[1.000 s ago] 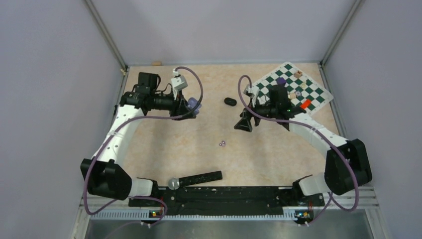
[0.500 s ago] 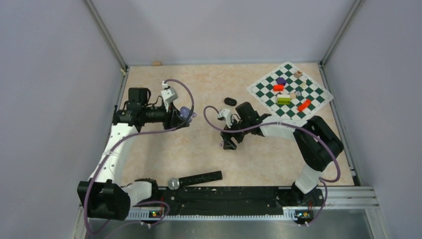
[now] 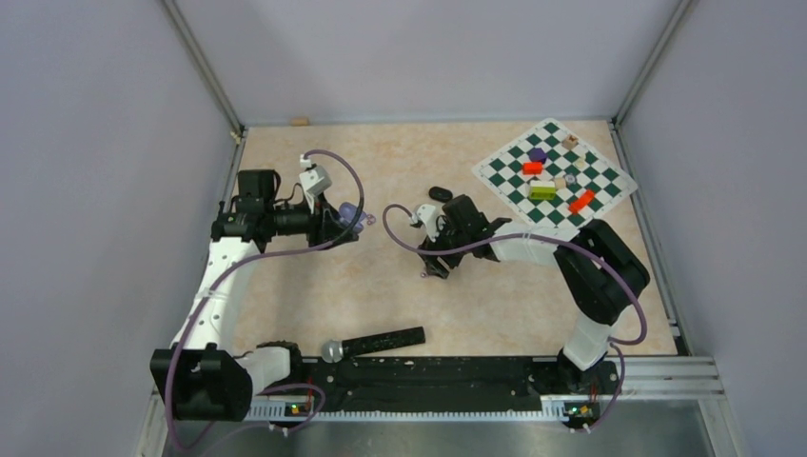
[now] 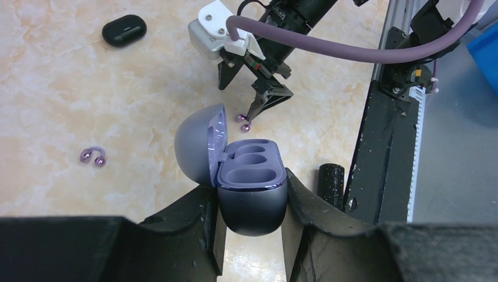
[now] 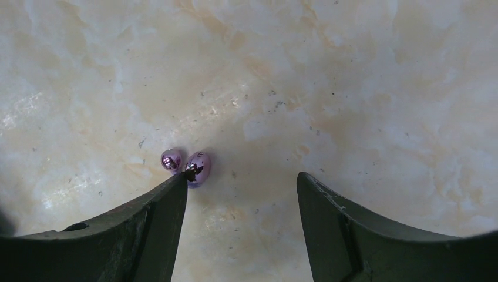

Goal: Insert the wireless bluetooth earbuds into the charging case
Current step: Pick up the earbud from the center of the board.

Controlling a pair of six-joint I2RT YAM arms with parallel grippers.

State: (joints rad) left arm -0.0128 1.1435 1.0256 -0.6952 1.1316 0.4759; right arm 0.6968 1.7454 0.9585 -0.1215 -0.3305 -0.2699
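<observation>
A lilac charging case with its lid swung open shows empty sockets. My left gripper is shut on the case's base and holds it above the table; from above the gripper is at the left of the middle. One shiny lilac earbud lies on the table, and the left fingertip of my right gripper touches it. That gripper is open, with the bud at the left edge of the gap. From the left wrist view a second lilac earbud lies apart to the left.
A shut black oval case lies behind my right gripper. A green-and-white chessboard with coloured blocks sits at the back right. A black bar lies near the front rail.
My right arm swung left from the chessboard to mid-table and came down over the earbud, its jaws narrowing a little. My left arm drifted slightly left with the case.
</observation>
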